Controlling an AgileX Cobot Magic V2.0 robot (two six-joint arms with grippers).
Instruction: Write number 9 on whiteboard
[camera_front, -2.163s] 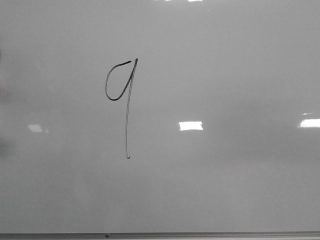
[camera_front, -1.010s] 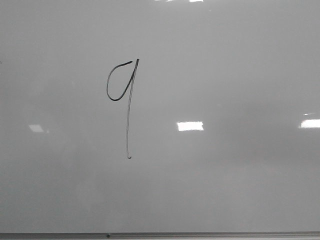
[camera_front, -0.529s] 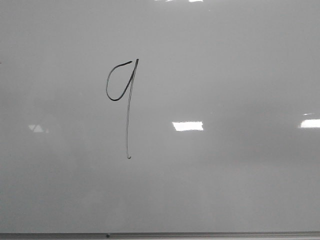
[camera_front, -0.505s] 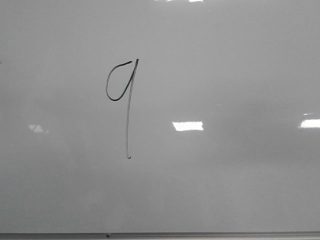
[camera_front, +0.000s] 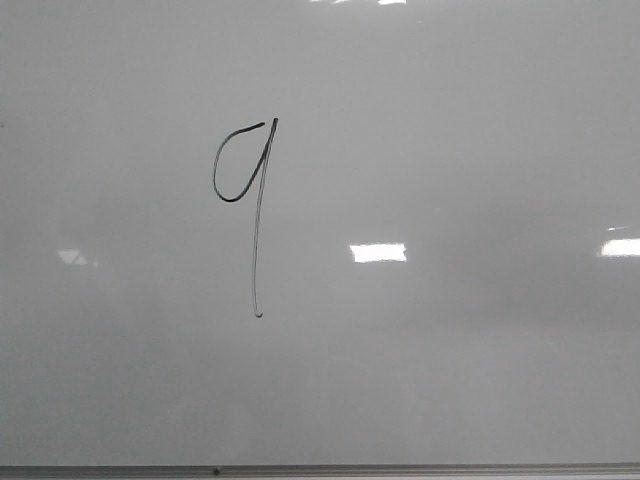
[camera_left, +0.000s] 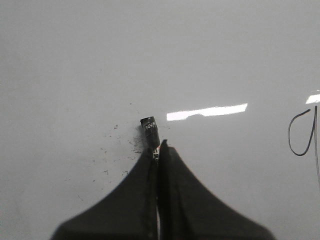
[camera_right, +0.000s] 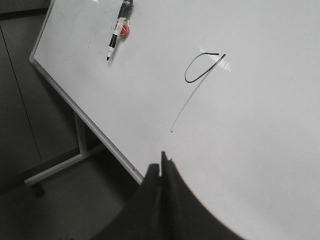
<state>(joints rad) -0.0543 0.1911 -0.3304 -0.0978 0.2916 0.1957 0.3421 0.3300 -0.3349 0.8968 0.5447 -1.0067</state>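
The whiteboard (camera_front: 450, 380) fills the front view. The number 9 (camera_front: 257, 220) is drawn in thin black line left of centre, a narrow loop with a long tail. No gripper shows in the front view. My left gripper (camera_left: 159, 146) is shut on a black marker (camera_left: 149, 130), whose end sticks out past the fingertips toward the board, left of the 9 (camera_left: 300, 135). My right gripper (camera_right: 162, 161) is shut and empty, near the board's lower frame, below the 9 (camera_right: 200, 70). The marker (camera_right: 114, 40) also shows in the right wrist view.
The board's grey metal frame (camera_front: 400, 468) runs along the bottom. In the right wrist view the frame edge (camera_right: 90, 119) and a stand leg with a caster (camera_right: 55, 172) show over a dark floor. Small ink specks (camera_left: 107, 150) lie on the board around the marker.
The 9 is unchanged. A faint dark blur at the left edge 2.2 s ago is gone. The bright reflection right of the 9 shifts slightly.
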